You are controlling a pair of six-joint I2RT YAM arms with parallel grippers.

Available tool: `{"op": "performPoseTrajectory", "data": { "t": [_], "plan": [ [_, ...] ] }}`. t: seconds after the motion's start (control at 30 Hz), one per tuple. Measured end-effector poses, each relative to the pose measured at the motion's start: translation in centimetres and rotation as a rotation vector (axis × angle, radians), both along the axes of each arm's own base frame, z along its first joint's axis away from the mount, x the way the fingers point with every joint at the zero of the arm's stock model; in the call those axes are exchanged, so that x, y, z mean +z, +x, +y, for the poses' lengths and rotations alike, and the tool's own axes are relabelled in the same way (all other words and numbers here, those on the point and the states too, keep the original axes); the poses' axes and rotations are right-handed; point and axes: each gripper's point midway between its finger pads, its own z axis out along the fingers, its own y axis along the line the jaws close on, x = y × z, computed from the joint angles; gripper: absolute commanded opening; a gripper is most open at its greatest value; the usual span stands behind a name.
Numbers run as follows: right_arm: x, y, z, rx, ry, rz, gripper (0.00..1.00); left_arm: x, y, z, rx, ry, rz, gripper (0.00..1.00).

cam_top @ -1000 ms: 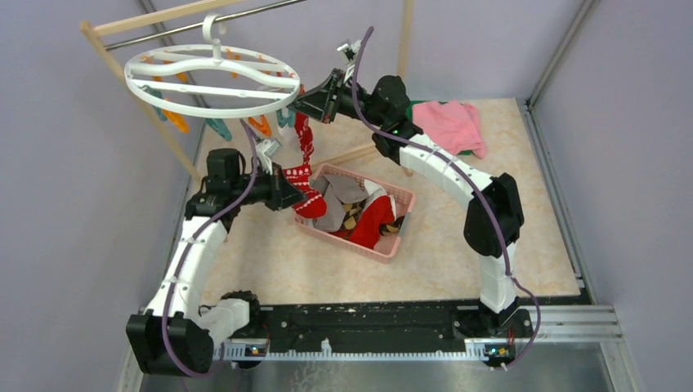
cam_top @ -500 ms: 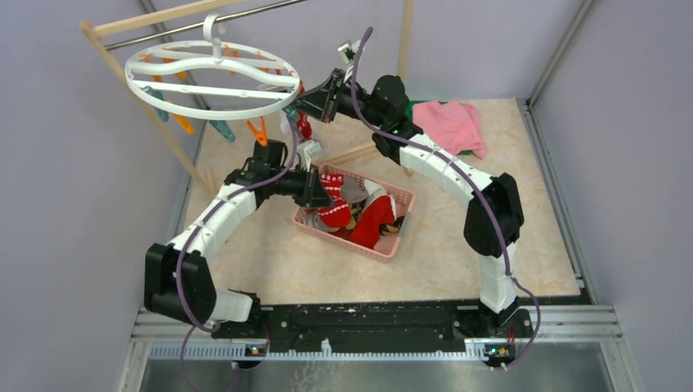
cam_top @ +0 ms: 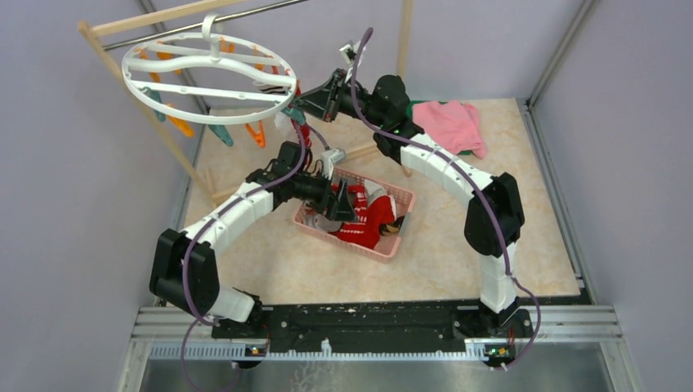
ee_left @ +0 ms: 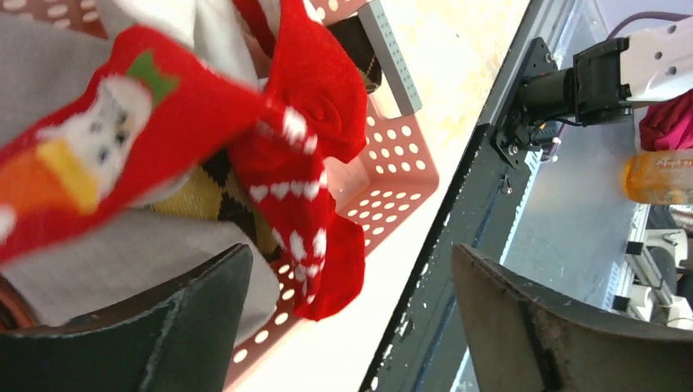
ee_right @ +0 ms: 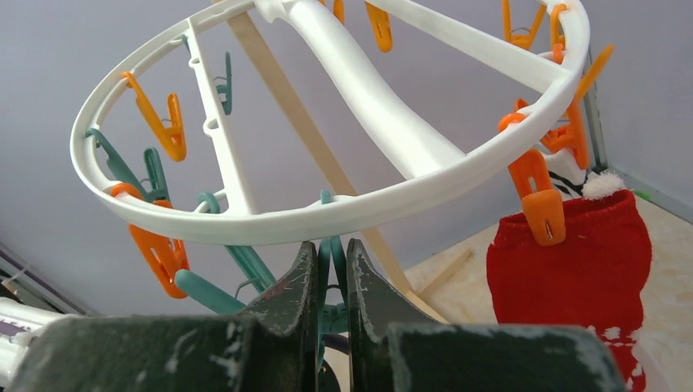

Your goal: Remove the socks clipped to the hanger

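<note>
One overhead, two close wrist views

Pinched in the right gripper [ee_right: 331, 249], the teal clip [ee_right: 331, 282] is smooth plastic, like the glossy white hanger [ee_right: 392, 135] above it; below the left gripper [ee_left: 351, 269], knitted cloth socks [ee_left: 306, 204] fill a perforated matt plastic basket [ee_left: 392, 171]

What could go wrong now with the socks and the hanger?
1. The left gripper is open over the pink basket; the blurred red sock could catch the rim.
2. The right gripper pinches a teal clip, not the orange clip holding the hanging red sock; tugging may swing the hanger.
</note>
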Motion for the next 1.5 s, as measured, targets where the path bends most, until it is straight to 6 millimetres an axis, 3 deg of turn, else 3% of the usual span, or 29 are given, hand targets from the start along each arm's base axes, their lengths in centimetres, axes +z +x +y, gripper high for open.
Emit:
{"op": "performPoseTrajectory", "data": {
  "t": [0.17, 0.23, 0.3, 0.43, 0.53, 0.67, 0.87, 0.97, 1.07, 1.23, 1.3, 1.33, 1.4, 1.5],
  "plan": [
    [-0.1, 0.1, 0.0, -0.010, -0.002, -0.011, 0.00, 0.6, -0.8, 0.6, -0.033, 0.047, 0.013, 0.99],
    [0.0, 0.0, -0.1, -0.012, -0.001, -0.015, 0.12, 0.9, -1.6, 1.0, -0.074, 0.056, 0.013, 0.99],
    [0.1, -0.1, -0.2, -0.011, -0.002, -0.015, 0.34, 0.9, -2.5, 1.6, -0.111, 0.075, 0.007, 0.99],
    [-0.6, -0.5, -0.2, -0.011, -0.012, -0.009, 0.52, 0.3, -4.1, 3.7, -0.153, 0.144, -0.056, 0.99],
    [-3.6, -0.7, 0.0, -0.015, -0.060, 0.041, 0.58, -0.4, -5.0, 6.0, -0.130, 0.188, -0.103, 0.99],
    [-8.9, -0.5, -0.1, -0.030, -0.148, 0.117, 0.62, -0.5, -3.9, 8.9, -0.037, 0.213, -0.130, 0.99],
    [-13.0, 1.0, -1.5, -0.106, -0.241, 0.126, 0.82, -1.6, -2.9, 10.6, -0.026, 0.259, -0.136, 0.99],
    [-13.3, 2.4, -2.0, -0.180, -0.275, 0.063, 0.84, -2.0, -2.5, 11.4, -0.020, 0.276, -0.144, 0.99],
    [-12.2, 4.9, -1.9, -0.278, -0.282, -0.020, 0.81, -1.8, -2.1, 11.9, -0.016, 0.282, -0.159, 0.99],
    [-11.1, 8.6, -0.9, -0.372, -0.254, -0.111, 0.55, -1.5, -1.7, 12.3, -0.016, 0.288, -0.181, 0.99],
    [-11.6, 9.4, -0.2, -0.376, -0.247, -0.119, 0.51, -1.5, -1.7, 12.4, -0.012, 0.290, -0.181, 0.99],
    [-12.0, 9.7, 0.1, -0.374, -0.244, -0.116, 0.53, -1.5, -1.6, 12.5, -0.010, 0.291, -0.180, 0.99],
    [-13.1, 10.0, 0.5, -0.367, -0.245, -0.105, 0.67, -1.5, -1.6, 12.6, -0.005, 0.291, -0.178, 0.99],
    [-14.3, 10.5, 1.2, -0.356, -0.256, -0.093, 0.71, -1.5, -1.5, 12.8, 0.003, 0.291, -0.177, 0.99]
  ]
}}
